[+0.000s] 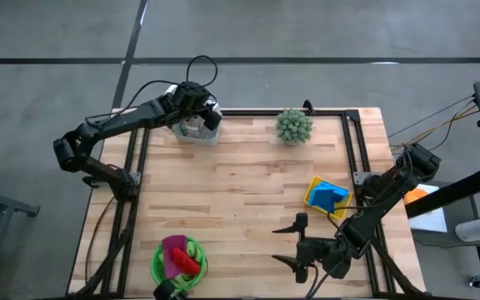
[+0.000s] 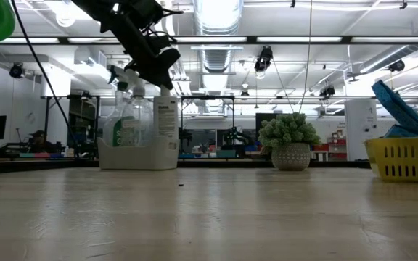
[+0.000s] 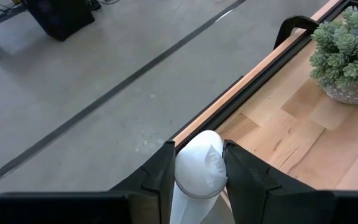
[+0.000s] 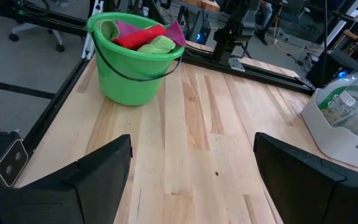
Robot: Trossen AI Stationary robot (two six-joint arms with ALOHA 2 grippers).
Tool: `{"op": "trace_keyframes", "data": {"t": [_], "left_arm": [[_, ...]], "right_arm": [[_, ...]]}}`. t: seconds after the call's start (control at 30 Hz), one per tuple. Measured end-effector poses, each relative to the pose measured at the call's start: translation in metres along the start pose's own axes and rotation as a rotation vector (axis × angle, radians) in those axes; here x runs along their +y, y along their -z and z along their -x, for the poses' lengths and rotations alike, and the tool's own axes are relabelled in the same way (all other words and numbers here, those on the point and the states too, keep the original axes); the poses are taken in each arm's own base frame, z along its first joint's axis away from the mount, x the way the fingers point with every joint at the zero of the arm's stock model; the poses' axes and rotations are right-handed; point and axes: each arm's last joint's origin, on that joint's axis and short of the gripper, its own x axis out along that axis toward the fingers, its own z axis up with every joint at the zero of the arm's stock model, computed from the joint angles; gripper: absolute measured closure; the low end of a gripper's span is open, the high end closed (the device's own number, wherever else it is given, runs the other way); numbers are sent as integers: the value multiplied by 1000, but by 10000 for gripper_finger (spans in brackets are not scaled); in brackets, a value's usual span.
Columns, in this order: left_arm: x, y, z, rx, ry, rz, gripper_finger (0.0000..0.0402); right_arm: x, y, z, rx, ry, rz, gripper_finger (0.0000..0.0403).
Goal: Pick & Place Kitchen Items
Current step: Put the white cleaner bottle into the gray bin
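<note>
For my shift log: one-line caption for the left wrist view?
Left gripper closed around the small white bottle's cap at the table's edge, potted plant nearby.

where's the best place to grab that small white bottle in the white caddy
By its rounded cap and neck, from straight above. The small white bottle stands upright in the white caddy, packed beside the clear spray bottles, so its sides are likely blocked. The left gripper already has a finger on each side of the cap. The right gripper waits open near the table's front.
</note>
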Motion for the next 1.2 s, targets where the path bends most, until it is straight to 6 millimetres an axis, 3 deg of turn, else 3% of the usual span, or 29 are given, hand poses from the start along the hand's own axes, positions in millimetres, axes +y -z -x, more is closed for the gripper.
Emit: {"op": "trace_keyframes", "data": {"t": [0.77,1.2], "left_arm": [[3,-5,2,-27,-14,-6,279],[5,0,-2,8,-29,23,299]], "right_arm": [[0,0,0,-2,0,-3,69],[0,-1,0,-5,-4,-7,69]]}}
